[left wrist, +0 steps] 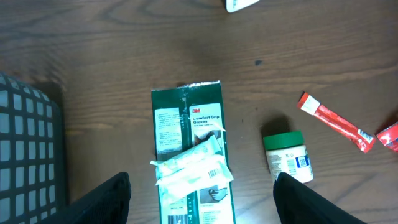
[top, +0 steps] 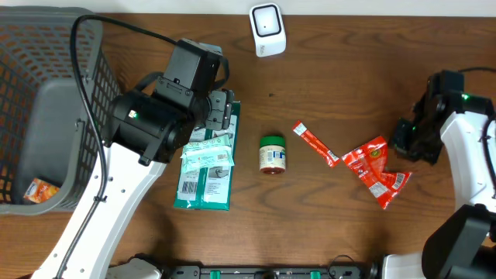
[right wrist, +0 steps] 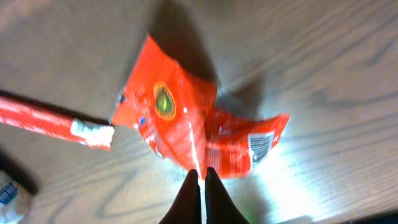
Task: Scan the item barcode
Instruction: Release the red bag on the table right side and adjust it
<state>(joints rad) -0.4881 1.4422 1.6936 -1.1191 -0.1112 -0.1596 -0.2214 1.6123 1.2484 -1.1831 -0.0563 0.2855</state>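
Overhead, the green glove package [top: 213,190] lies lengthwise near-to-far, barcode end nearest.

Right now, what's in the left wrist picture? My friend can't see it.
A green glove packet lies flat on the wooden table with a white packet on top, framed by the open left hand. A small green-lidded jar and a red stick packet sit to its right, a dark basket at the left edge.
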